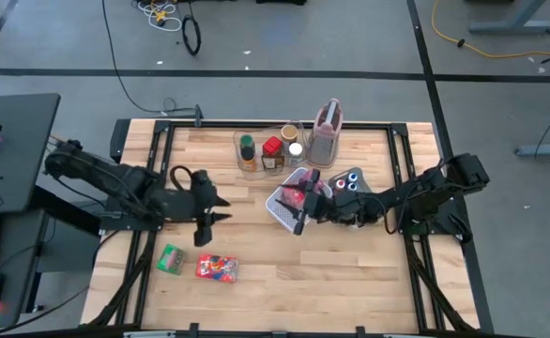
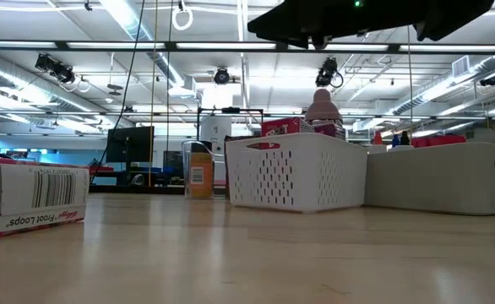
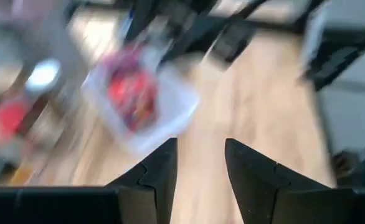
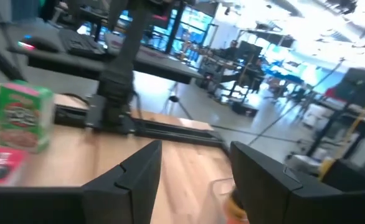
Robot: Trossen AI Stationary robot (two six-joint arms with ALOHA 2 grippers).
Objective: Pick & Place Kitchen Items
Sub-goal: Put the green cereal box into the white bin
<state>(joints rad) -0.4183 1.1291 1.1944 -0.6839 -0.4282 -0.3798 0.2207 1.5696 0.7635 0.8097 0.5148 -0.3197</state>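
Both grippers hang empty over the table, with two packets yet to be collected.

Your left gripper (image 1: 214, 207) hovers mid-table, its fingers (image 3: 161, 174) parted with nothing between them. The white basket (image 1: 280, 208) lies ahead of it, already holding a red packet (image 3: 131, 96). Your right gripper (image 1: 303, 208) hovers high above the basket, its fingers (image 4: 139, 171) also apart and empty. The jars (image 1: 260, 152) stand in the clear bin (image 1: 238, 141) beyond. A green packet (image 1: 171, 258) and a red packet (image 1: 217, 268) lie loose on the near side of your left gripper, so the job looks partly done.
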